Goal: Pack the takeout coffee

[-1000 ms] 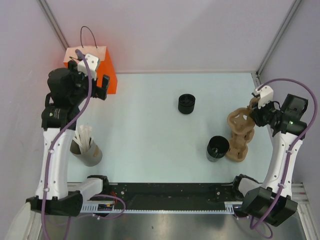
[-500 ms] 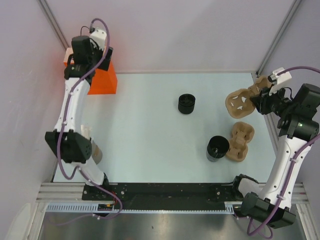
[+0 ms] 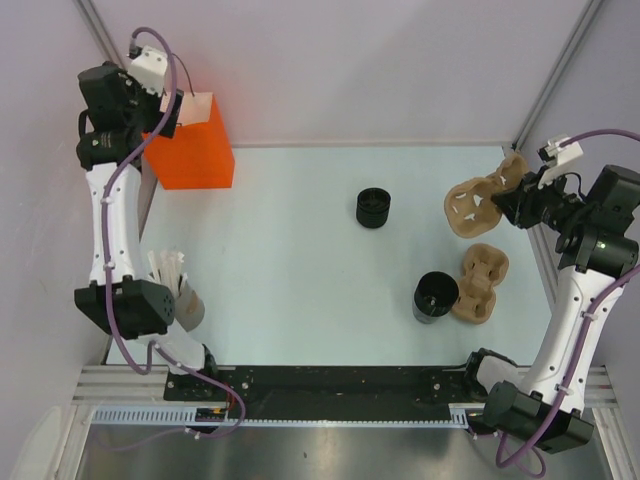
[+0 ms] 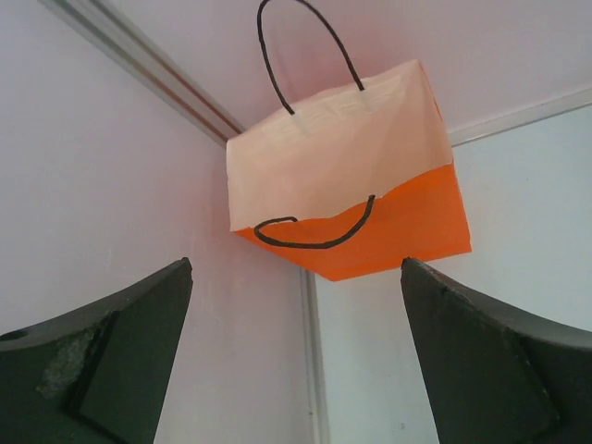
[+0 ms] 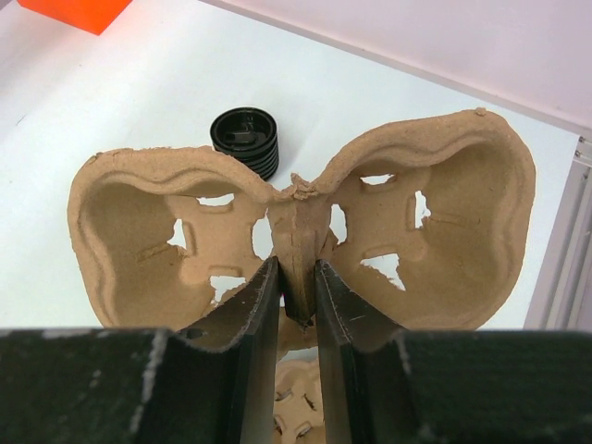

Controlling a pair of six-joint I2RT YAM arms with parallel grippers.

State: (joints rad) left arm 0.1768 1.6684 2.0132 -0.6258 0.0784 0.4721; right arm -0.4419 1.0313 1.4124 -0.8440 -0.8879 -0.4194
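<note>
A small stack of black cup lids stands mid-table; it also shows beyond the carrier in the right wrist view [image 5: 245, 139]. My right gripper [image 3: 508, 205] [image 5: 297, 270] is shut on the centre ridge of a brown pulp cup carrier [image 3: 472, 205] [image 5: 435, 213] and holds it on edge above the table's right side. My left gripper [image 3: 172, 108] [image 4: 296, 268] hangs open and holds nothing, high at the back left beside an orange paper bag [image 3: 195, 150] [image 4: 388, 217]. The bag stands upright with black cord handles.
A wider open black cup [image 3: 436, 296] stands at the front right, touching a second brown carrier [image 3: 480, 283] lying flat. A grey cup of white straws [image 3: 178, 295] stands at the front left, partly behind the left arm. Walls and metal frame posts enclose the table.
The right gripper has lifted one carrier off the stack by the black cup and holds it higher, further back. The left arm has swung toward the back, to the bag's left.
</note>
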